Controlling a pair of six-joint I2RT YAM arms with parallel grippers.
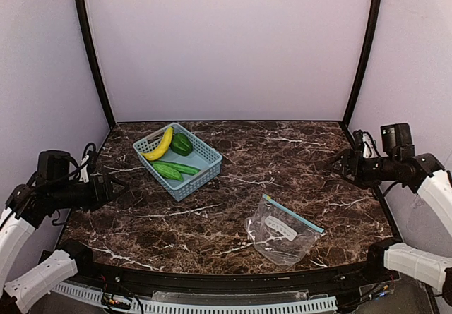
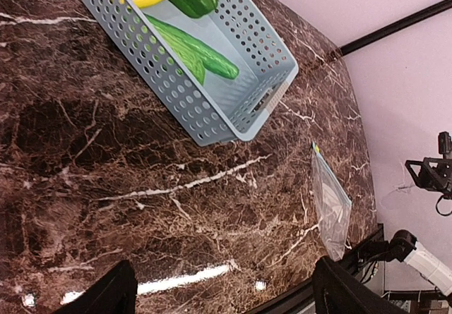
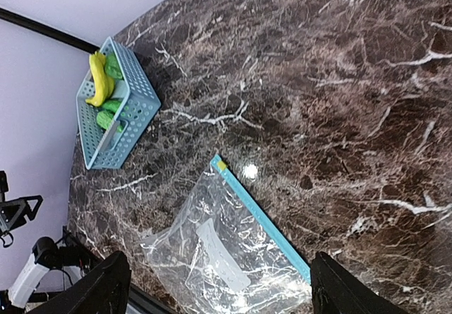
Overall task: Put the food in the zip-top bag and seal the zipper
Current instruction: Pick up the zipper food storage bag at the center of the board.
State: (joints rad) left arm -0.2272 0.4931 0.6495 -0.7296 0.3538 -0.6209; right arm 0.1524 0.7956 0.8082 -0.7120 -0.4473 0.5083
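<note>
Zip-top bag [image 1: 282, 235]: lies flat on the dark marble-patterned table [image 1: 212, 222], close to the front edge and right of centre. It is clear and crinkled, with a white label patch facing up.

Zipper [image 1: 293, 214]: a light-blue strip along the bag's far edge, running diagonally. Whether it is sealed cannot be told.

Left gripper [image 2: 222, 275]: hovers over the left side of the table. Its fingers stand wide apart with nothing between them.

Right gripper [image 3: 220, 257]: hovers over the right side, further back than the bag. Its fingers are likewise spread wide and hold nothing.

Light-blue perforated basket [image 1: 200, 182]: stands towards the back, left of centre and well apart from the bag. All the food lies inside it:
- a cucumber and a bitter melon, side by side at the near-left side;
- yellow banana [image 1: 159, 145], along the far-left side;
- dark green bell pepper [image 1: 182, 144], just beside the banana.
</note>
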